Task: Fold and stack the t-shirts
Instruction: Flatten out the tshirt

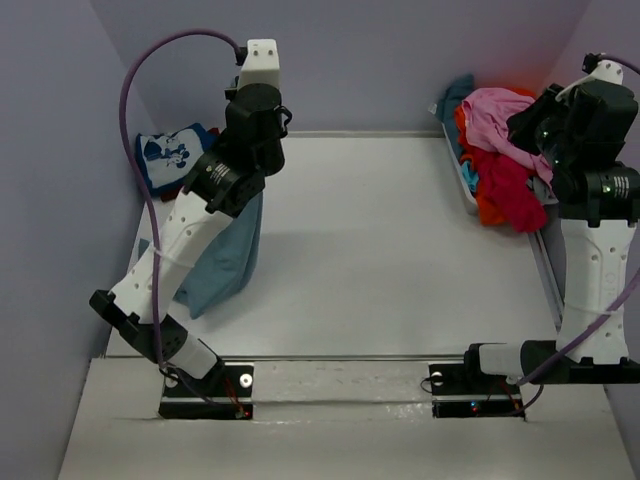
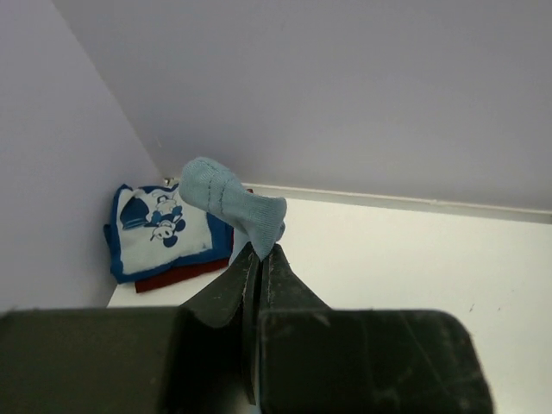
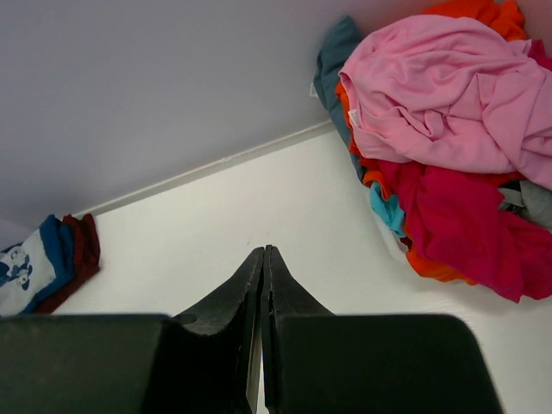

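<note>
My left gripper (image 2: 261, 250) is shut on a plain slate-blue t-shirt (image 1: 228, 255), which hangs from it over the table's left side; a bunched end (image 2: 228, 200) sticks up past the fingertips. A folded blue tee with white cartoon print (image 1: 168, 155) lies on a dark red tee (image 2: 177, 276) in the far left corner. My right gripper (image 3: 264, 252) is shut and empty, raised at the right. A pile of pink (image 3: 440, 95), red (image 3: 466, 216), orange and teal tees (image 1: 500, 150) sits at the far right.
The pile lies in a white bin (image 1: 462, 178) against the back wall. A purple cable (image 1: 140, 90) loops above the left arm. Lavender-grey walls close in the table on the left, back and right.
</note>
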Robot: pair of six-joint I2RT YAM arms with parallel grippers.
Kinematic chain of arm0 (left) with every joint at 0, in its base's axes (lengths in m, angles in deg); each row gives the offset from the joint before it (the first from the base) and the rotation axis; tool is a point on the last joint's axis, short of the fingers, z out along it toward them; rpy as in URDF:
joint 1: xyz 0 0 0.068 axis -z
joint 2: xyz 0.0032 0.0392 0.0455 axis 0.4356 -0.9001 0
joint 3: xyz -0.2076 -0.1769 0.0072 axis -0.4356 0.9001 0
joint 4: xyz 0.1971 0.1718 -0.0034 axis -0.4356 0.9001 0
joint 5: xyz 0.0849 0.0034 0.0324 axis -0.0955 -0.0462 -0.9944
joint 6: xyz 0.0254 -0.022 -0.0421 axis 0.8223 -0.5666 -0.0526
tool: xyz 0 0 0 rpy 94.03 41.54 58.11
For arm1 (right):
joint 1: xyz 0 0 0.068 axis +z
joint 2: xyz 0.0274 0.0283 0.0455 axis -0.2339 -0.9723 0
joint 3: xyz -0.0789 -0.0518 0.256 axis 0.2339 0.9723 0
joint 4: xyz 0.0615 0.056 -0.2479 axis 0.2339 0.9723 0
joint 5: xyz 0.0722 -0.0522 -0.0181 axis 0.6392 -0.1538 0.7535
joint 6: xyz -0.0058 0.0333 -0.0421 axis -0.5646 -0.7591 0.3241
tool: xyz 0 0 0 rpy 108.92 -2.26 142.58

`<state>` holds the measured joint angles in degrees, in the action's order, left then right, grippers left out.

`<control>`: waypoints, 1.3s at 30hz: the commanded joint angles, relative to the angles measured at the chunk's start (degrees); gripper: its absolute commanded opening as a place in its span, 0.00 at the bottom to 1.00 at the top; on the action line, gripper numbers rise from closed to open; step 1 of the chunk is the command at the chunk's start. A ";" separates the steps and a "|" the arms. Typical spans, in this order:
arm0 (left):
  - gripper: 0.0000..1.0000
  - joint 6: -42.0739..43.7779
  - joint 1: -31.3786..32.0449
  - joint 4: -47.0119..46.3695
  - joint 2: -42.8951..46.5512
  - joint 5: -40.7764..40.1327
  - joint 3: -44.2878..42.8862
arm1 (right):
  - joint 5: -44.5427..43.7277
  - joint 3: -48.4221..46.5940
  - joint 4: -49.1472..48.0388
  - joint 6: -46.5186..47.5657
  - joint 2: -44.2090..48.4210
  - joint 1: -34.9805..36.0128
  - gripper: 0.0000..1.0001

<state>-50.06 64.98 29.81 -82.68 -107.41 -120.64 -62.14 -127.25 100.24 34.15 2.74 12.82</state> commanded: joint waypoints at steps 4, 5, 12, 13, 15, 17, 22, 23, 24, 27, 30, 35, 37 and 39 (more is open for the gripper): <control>0.06 6.23 3.65 -5.90 -1.88 -6.19 -9.30 | 0.53 -5.93 1.93 -0.06 -3.80 0.18 0.07; 0.06 6.14 3.65 -5.29 -2.49 -6.45 -9.22 | 1.05 -6.19 2.11 -0.14 -5.37 0.18 0.07; 0.06 3.51 3.65 -4.49 -8.56 -5.41 -6.14 | 2.46 -4.35 -0.26 -0.93 -12.49 0.71 0.07; 0.06 1.76 3.65 -3.10 -9.96 -4.01 -6.92 | 2.46 -4.52 -0.17 -0.85 -13.37 1.23 0.07; 0.06 1.13 5.47 -2.29 -11.46 -3.82 -9.90 | 2.55 -4.53 0.00 -0.93 -14.78 1.24 0.07; 0.06 3.49 7.85 -5.08 -13.13 -5.83 -10.53 | 2.64 -2.60 -1.31 -1.11 -15.05 1.24 0.07; 0.06 9.13 12.34 -8.19 -16.64 -7.43 -10.36 | 3.17 -1.80 -1.31 -0.94 -17.33 1.77 0.07; 0.06 9.04 12.96 -8.09 -17.17 -7.08 -10.88 | 3.17 -1.37 -1.49 -0.94 -17.77 1.77 0.07; 0.06 9.04 13.75 -8.09 -17.70 -6.99 -10.89 | 3.08 -1.28 -1.49 -0.94 -18.04 1.77 0.07; 0.06 10.97 18.14 -9.76 -19.72 -7.60 -11.50 | 2.64 -1.36 -1.23 -0.94 -18.83 2.29 0.07; 0.06 12.37 23.49 -11.43 -20.60 -8.30 -11.85 | 2.55 -1.28 -1.31 -0.94 -18.92 2.29 0.07; 0.06 18.44 30.53 -16.09 -21.84 -11.64 -9.92 | 2.38 -1.10 -1.23 -0.85 -18.92 3.43 0.07; 0.06 18.27 31.59 -16.00 -21.92 -11.38 -10.70 | 2.38 -1.27 -1.14 -0.67 -18.92 3.43 0.07; 0.06 19.58 31.60 -17.14 -21.92 -10.85 -10.97 | 2.11 -1.45 -0.97 -0.76 -19.18 3.43 0.07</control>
<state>-34.13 97.05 19.34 -106.07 -115.85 -129.37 -59.82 -128.08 101.27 33.28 -16.78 15.68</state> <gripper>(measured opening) 0.084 0.068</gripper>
